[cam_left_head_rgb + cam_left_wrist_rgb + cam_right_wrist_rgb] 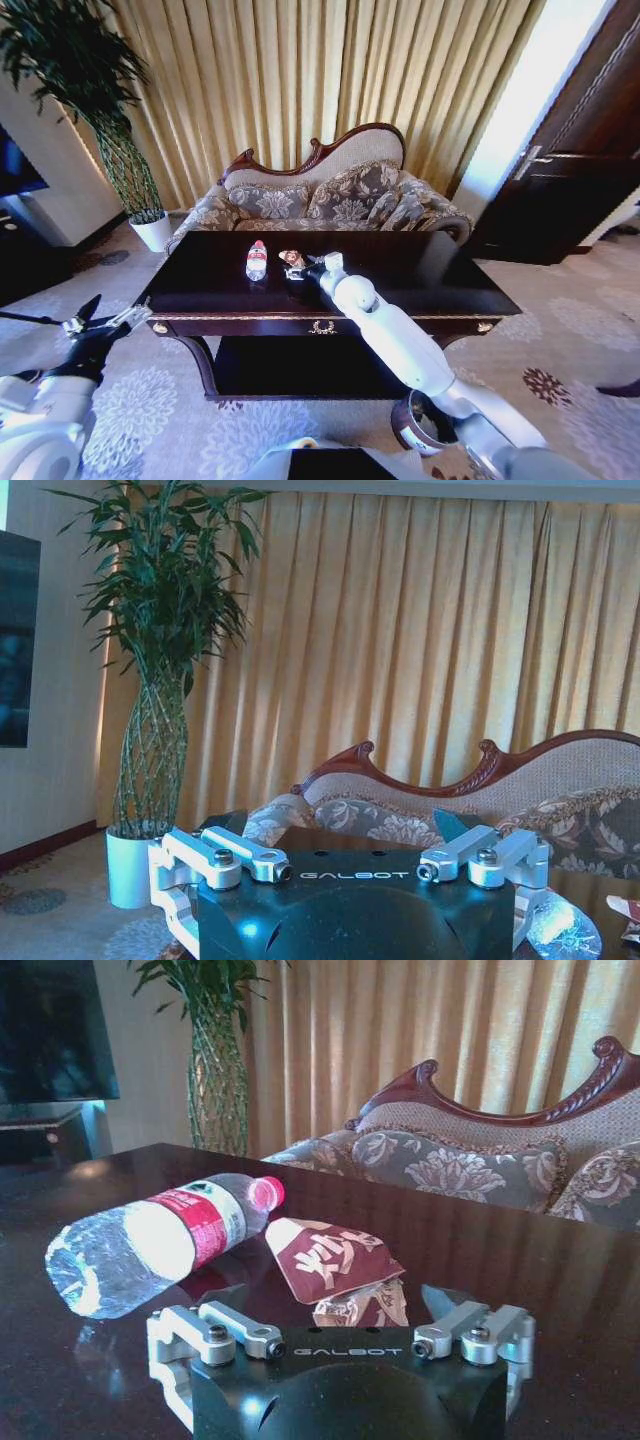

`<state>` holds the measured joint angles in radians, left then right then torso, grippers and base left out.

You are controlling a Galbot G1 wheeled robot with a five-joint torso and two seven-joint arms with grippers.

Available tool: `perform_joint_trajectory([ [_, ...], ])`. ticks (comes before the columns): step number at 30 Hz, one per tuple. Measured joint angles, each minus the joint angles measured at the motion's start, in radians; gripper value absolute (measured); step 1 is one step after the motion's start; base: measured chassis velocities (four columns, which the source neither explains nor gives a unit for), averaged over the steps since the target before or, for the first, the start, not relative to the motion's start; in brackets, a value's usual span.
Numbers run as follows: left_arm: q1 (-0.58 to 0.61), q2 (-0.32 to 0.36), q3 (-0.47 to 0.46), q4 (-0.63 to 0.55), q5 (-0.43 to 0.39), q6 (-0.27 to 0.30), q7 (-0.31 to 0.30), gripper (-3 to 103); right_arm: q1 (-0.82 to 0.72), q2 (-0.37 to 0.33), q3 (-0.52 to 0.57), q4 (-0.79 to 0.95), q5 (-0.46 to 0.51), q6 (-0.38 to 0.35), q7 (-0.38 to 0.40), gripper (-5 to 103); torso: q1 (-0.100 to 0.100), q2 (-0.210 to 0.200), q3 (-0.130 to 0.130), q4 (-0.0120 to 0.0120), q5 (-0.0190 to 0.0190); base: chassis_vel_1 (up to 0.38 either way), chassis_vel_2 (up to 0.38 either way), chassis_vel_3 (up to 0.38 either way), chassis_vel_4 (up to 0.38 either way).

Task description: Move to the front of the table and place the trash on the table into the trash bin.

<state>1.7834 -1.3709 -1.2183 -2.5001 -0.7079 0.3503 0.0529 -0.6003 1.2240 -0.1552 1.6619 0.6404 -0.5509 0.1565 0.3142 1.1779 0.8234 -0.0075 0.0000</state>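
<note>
- A carved-back floral sofa [330, 195] stands just behind the worktop [420, 275], with gold curtains [330, 70] behind it. A tall plant [100, 110] in a white pot [153, 231] is off the worktop's far left corner, and a dark door [580, 160] is at the far right.
- Nothing lies between the right jaws [298, 268] and the trash.
- The right jaws are spread open, low over the middle of the worktop, with the arm reaching across its front edge.
- The orange-brown wrapper [335, 1265] lies flat on the worktop straight ahead of the right jaws and in line with the gap between them. Its near, crumpled end reaches in between the two tips, but I cannot tell whether either tip touches it.
- The clear bottle [165, 1240] with a red label lies on its side just beside the wrapper, outside the jaws' left tip, its red cap pointing toward the sofa.
- The left jaws [105, 318] are open and hold nothing. They hang off the worktop's front left corner, well apart from the trash, pointing toward the plant and sofa.
- The bin [425, 422] stands on the carpet in front of the worktop, well behind the right jaws and partly covered by the right arm. Its colour and label are hard to make out.
</note>
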Motion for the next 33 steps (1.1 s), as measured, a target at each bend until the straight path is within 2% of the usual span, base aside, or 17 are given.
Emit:
perform_joint_trajectory([
  [3, 0.002, -0.002, -0.003, 0.0, -0.002, -0.002, 0.0, 100, 0.007, 0.002, -0.005, -0.01, -0.01, -0.001, 0.006, 83, 0.0, 0.0, 0.0, 0.0, 0.0001, 0.0, 0.0, 0.0, 0.0],
  [5, 0.002, -0.002, -0.003, 0.0, -0.002, -0.002, 0.0, 100, 0.008, 0.002, -0.006, -0.012, -0.011, -0.002, 0.006, 83, 0.0, 0.0, 0.0, 0.0, 0.0, 0.0, 0.0, 0.0, 0.0],
  [8, 0.002, -0.002, -0.003, 0.0, -0.004, -0.002, 0.0, 100, 0.011, -0.004, -0.004, -0.018, -0.013, -0.002, 0.007, 66, 0.0, 0.0, 0.0, 0.0, 0.0001, 0.0, 0.0, 0.0, 0.0],
  [9, 0.002, -0.002, -0.003, 0.0, -0.004, -0.002, 0.0, 100, 0.011, -0.004, -0.004, -0.018, -0.013, -0.002, 0.007, 66, 0.0, 0.0, 0.0, 0.0, 0.0001, 0.0, 0.0, 0.0, 0.0],
  [11, 0.001, -0.002, -0.003, 0.0, -0.004, -0.003, 0.0, 100, 0.01, -0.009, 0.001, -0.018, -0.014, -0.002, 0.007, 55, 0.0, 0.0, 0.0, 0.0, 0.0, 0.0, 0.0, 0.0, 0.0],
  [14, 0.0, -0.002, -0.002, 0.0, -0.004, -0.003, 0.0, 100, 0.006, -0.014, 0.005, -0.018, -0.014, -0.001, 0.007, 50, 0.0, 0.0, 0.0, 0.0, 0.0, 0.0, 0.0, 0.0, 0.0],
  [16, 0.0, -0.002, -0.002, 0.0, -0.004, -0.004, 0.0, 100, 0.002, -0.021, 0.013, -0.013, -0.013, 0.0, 0.007, 38, 0.0, 0.0, 0.0, -0.0001, 0.0001, 0.0, 0.0, 0.0, 0.0],
  [17, 0.0, -0.002, -0.002, 0.0, -0.004, -0.004, 0.0, 100, 0.002, -0.021, 0.013, -0.013, -0.013, 0.0, 0.007, 38, 0.0, 0.0, 0.0, -0.0001, 0.0001, 0.0, 0.0, 0.0, 0.0],
  [20, 0.0, -0.002, -0.002, 0.0, -0.004, -0.004, -0.001, 100, -0.002, -0.028, 0.018, -0.009, -0.013, 0.001, 0.006, 22, 0.0, 0.0, 0.0, 0.0, 0.0001, 0.0, 0.0, 0.0, 0.0],
  [22, 0.0, -0.003, -0.002, 0.0, -0.004, -0.004, -0.001, 100, -0.003, -0.031, 0.019, -0.006, -0.012, 0.001, 0.006, 22, 0.0, 0.0, 0.0, -0.0001, 0.0001, 0.0, 0.0, 0.0, 0.0],
  [26, 0.0, -0.003, -0.001, 0.0, -0.004, -0.004, -0.001, 100, -0.01, -0.035, 0.027, 0.004, -0.008, 0.003, 0.006, 3, 0.0, 0.0, 0.0, 0.0, 0.0001, 0.0, 0.0, 0.0, 0.0],
  [33, 0.0, -0.003, 0.004, 0.0, -0.003, -0.004, -0.003, 100, -0.032, -0.055, 0.081, 0.05, 0.036, 0.023, 0.051, 0, 0.0, 0.0, 0.0, 0.0001, 0.0001, 0.0, 0.0, 0.0, 0.0],
])
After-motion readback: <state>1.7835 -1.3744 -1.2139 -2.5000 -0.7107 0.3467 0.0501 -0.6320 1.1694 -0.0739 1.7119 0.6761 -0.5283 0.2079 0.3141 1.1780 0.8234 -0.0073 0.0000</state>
